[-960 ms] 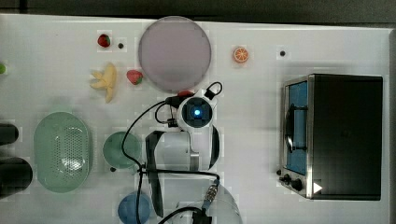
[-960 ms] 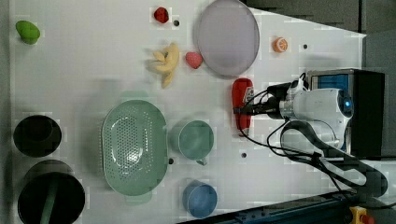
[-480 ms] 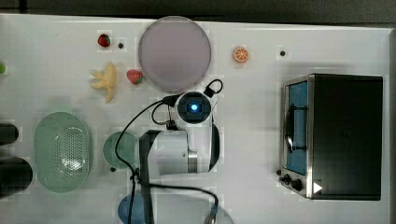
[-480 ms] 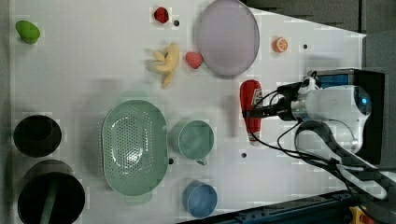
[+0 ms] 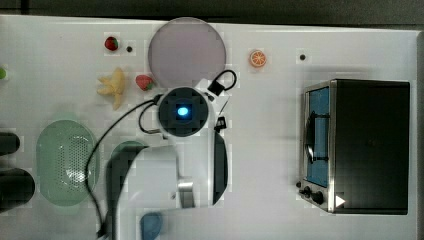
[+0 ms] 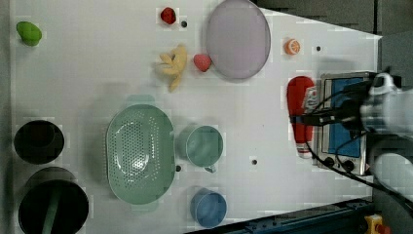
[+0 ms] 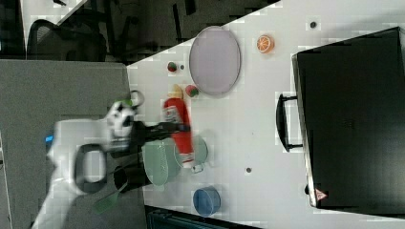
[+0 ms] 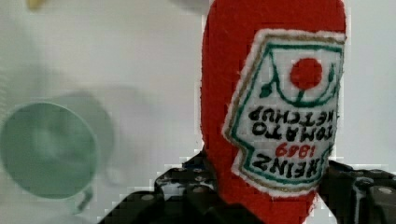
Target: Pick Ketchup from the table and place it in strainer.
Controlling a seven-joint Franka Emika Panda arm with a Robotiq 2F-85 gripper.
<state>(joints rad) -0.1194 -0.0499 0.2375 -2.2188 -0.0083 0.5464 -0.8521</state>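
Note:
The ketchup (image 6: 300, 114), a red bottle with a white label, hangs in the air with my gripper (image 6: 309, 117) shut across its middle. The right view shows the ketchup (image 7: 178, 125) above the table, near the green cup, with the dark fingers (image 7: 165, 128) clamped on it. In the wrist view the ketchup (image 8: 275, 107) stands close, label facing the camera, and a black finger (image 8: 187, 183) presses its side. The strainer (image 6: 140, 153), a mint-green oval basket with a holed bottom, rests on the table at the left view's left; it also appears as the strainer (image 5: 65, 162) in the top view.
A green cup (image 6: 203, 145) sits beside the strainer and a blue cup (image 6: 208, 207) stands nearby. A lilac plate (image 6: 237, 38), banana (image 6: 171, 64), strawberry (image 6: 201, 62) and orange slice (image 6: 292, 47) lie further off. A toaster oven (image 5: 360, 145) and black pots (image 6: 38, 141) flank the table.
The arm has risen with the ketchup in its grip. The bottle has left the table and drifted to the left view's right; the wrist looks bigger in the top view.

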